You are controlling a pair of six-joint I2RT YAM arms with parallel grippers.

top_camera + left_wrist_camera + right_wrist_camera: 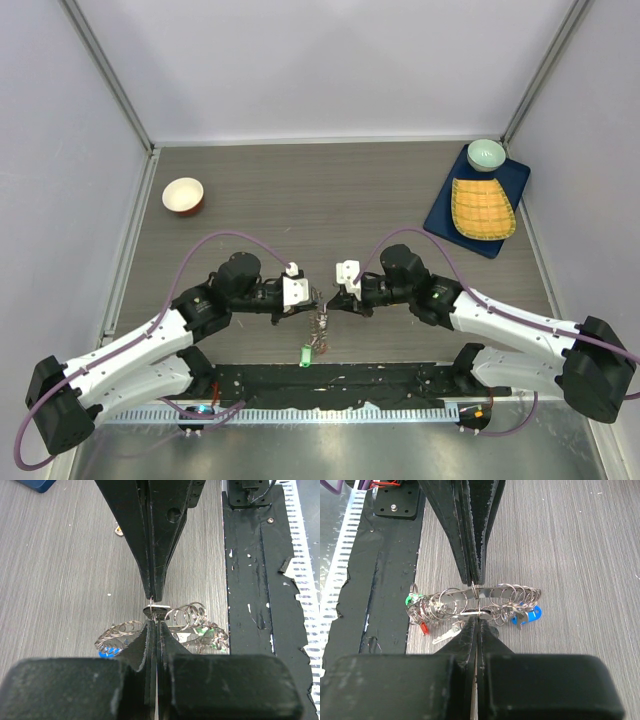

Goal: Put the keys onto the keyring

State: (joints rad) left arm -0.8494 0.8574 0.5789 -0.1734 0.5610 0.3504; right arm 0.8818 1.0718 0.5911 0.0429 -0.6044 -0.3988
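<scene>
White arm shells (130, 350); black joints (238, 271); purple cables (235, 233); black tapered fingers (166, 545).

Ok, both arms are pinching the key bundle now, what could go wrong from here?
The right gripper pinches the thin keyring and the left gripper a thin wire ring, both with just the tips of their fingers; any pull apart could slip one free.
Dangling keys and small rings crowd the pinch points and could snag.
The black mat lies close by, so a dropped bundle may land there.
</scene>
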